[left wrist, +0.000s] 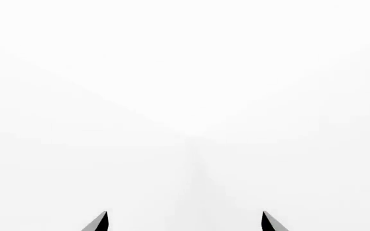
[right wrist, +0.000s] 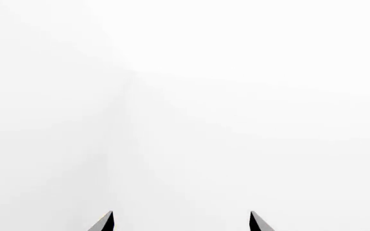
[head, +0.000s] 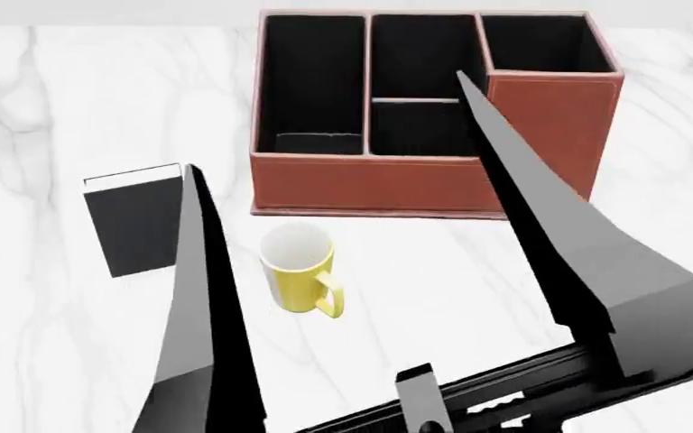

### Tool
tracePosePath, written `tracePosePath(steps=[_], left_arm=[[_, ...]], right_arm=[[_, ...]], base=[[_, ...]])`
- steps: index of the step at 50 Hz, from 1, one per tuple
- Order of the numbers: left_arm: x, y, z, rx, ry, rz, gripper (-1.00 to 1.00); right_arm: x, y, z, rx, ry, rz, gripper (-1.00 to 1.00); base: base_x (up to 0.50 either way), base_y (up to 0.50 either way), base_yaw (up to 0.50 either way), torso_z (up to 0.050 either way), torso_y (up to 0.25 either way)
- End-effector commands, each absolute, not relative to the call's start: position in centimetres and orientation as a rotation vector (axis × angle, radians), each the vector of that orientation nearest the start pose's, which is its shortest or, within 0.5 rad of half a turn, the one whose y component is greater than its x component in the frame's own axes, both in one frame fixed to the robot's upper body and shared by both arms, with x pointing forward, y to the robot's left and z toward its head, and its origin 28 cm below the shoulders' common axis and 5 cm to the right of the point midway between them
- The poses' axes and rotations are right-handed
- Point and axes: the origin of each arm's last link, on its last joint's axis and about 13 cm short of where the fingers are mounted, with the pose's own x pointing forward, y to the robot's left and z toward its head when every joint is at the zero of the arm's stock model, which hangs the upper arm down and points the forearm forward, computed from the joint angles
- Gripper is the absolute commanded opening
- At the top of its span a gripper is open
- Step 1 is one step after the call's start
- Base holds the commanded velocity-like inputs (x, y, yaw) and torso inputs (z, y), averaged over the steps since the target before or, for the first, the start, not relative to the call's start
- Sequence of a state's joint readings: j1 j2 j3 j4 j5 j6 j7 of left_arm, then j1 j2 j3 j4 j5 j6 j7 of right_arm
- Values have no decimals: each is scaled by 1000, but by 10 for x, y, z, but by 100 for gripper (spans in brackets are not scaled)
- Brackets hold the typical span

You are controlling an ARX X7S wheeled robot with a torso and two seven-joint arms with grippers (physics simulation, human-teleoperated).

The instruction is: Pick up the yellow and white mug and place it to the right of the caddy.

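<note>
The yellow and white mug (head: 299,275) stands on the marble table, handle toward the near right, just in front of the caddy's left front corner. The reddish-brown caddy (head: 419,183), with black-lined compartments, sits at the back centre. One gripper (head: 325,121) looms close to the head camera, its two dark fingers spread wide and high above the table; I cannot tell which arm it belongs to. My left gripper (left wrist: 185,211) and right gripper (right wrist: 181,211) each show only two tips, set far apart against blank white, with nothing between them.
A small black book (head: 136,225) with white page edges stands left of the mug. White marble tabletop (head: 33,316) stretches to the left and in front, with a bare strip (head: 671,180) to the right of the caddy.
</note>
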State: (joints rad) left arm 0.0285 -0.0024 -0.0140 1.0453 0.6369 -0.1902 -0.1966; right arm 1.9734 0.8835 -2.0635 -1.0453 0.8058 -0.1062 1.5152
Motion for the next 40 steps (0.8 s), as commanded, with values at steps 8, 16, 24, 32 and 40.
tracePosePath(steps=[8,16,24,32,40], left_arm=[[59,259,179,529,-937,795,100],[22,283,191,517,-972,1013,100],[7,309,198,499,-993,1502,100],[10,307,196,462,-985,1511,100],[11,306,195,460,-977,1483,100]], right_arm=[[133,-93,265,-161,-751,229,100],[130,-99,266,-141,-767,218,100],[128,-103,264,-106,-767,193,100],[127,-106,267,-91,-768,181,100],[126,-106,266,-87,-760,175,100]], base=[[0,0,0,0,0],[0,0,0,0,0],[0,0,0,0,0],[0,-60,0,0,0],[0,-142,0,0,0]])
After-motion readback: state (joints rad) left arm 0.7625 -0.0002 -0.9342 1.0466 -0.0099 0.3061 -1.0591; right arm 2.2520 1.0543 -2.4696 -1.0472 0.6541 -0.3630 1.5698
